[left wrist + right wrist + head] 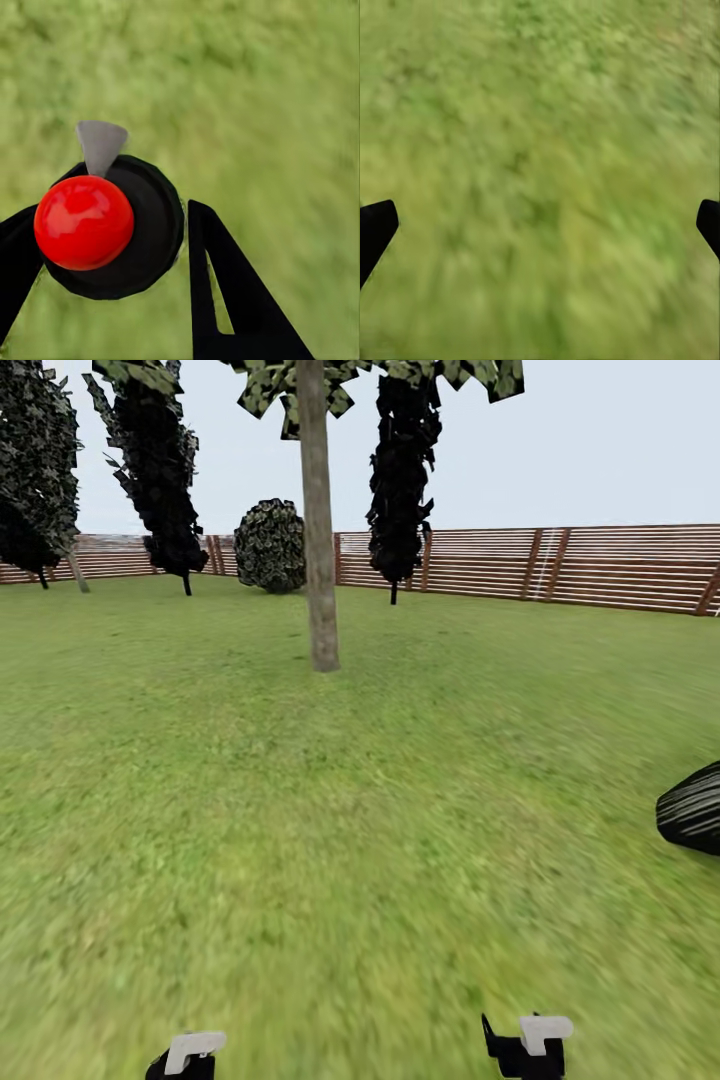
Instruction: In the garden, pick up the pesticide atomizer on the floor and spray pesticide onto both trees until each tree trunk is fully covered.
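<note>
Nearest the head camera, at the lower edge of its view, two white-capped black wrist parts are seen above the grass: the left arm (188, 1055) and the right arm (527, 1045).

Left gripper (112, 247): two black fingers (225, 292) are closed against a round black body with a glossy red ball on top and a small grey cone-shaped nozzle beside the ball. This is taken to be the pesticide atomizer (94, 225), held in the left gripper over blurred lawn (262, 97).

Right gripper (540, 225): only the two black fingertips (375, 229) are shown, at opposite edges of the right wrist view, spread wide apart with nothing between them but grass.

Tree trunk (318, 530): one thick, straight, bare column of grey-brown bark is seen in the head view, well ahead and slightly left of centre, rooted in the lawn, with leafy foliage at the top edge. No white specks can be made out on it.

Also recorded in the head view:
- dark-foliaged thin trees (400, 470), standing near the fence;
- round bush (270, 545), beside the fence behind the trunk;
- brown slatted fence (600, 565), across the far side of the lawn;
- dark striped object (692, 810), cut by the right edge, not identifiable.
</note>
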